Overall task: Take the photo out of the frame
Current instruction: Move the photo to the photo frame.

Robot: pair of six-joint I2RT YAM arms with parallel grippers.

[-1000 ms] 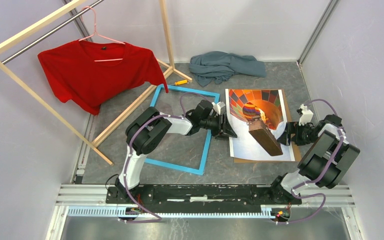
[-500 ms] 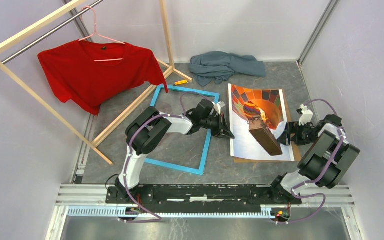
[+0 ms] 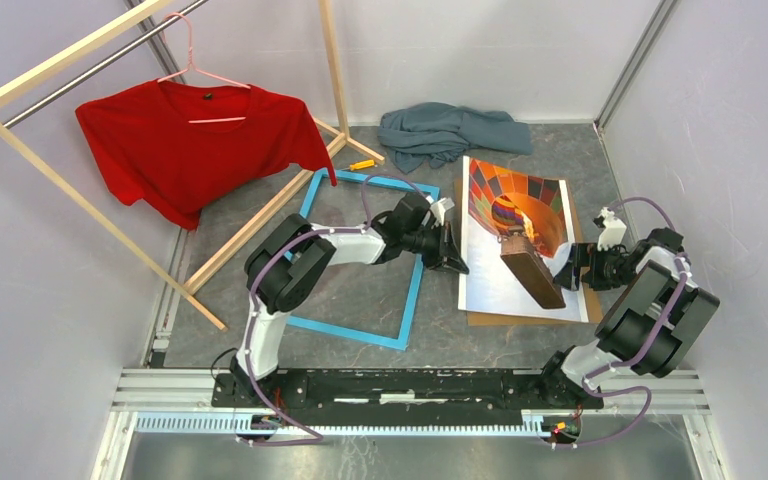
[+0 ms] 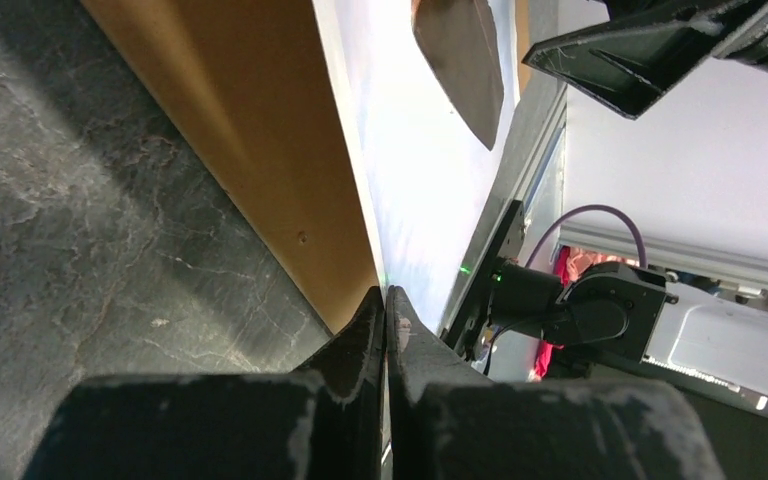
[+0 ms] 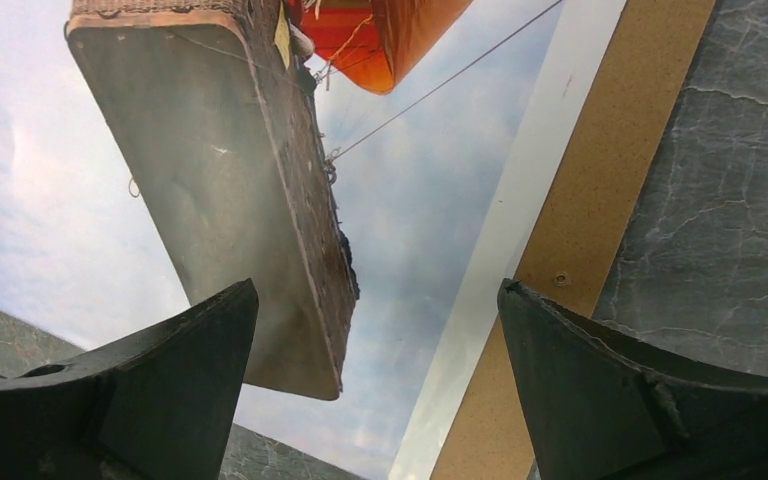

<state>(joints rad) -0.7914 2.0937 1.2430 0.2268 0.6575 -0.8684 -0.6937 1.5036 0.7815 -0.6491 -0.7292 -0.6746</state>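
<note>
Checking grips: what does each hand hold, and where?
The left hand pinches the photo by its edge nearest the frame; right hand is open, holding nothing.

Left arm stretched low rightward, left gripper [image 3: 456, 262] pinched closed on the left edge of the photo [image 3: 495, 290], right arm folded, right gripper [image 3: 567, 277] spread wide at its right edge

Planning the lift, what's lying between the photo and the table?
A brown backing board lies under the photo, on the table; the right wrist view shows its edge.
</note>
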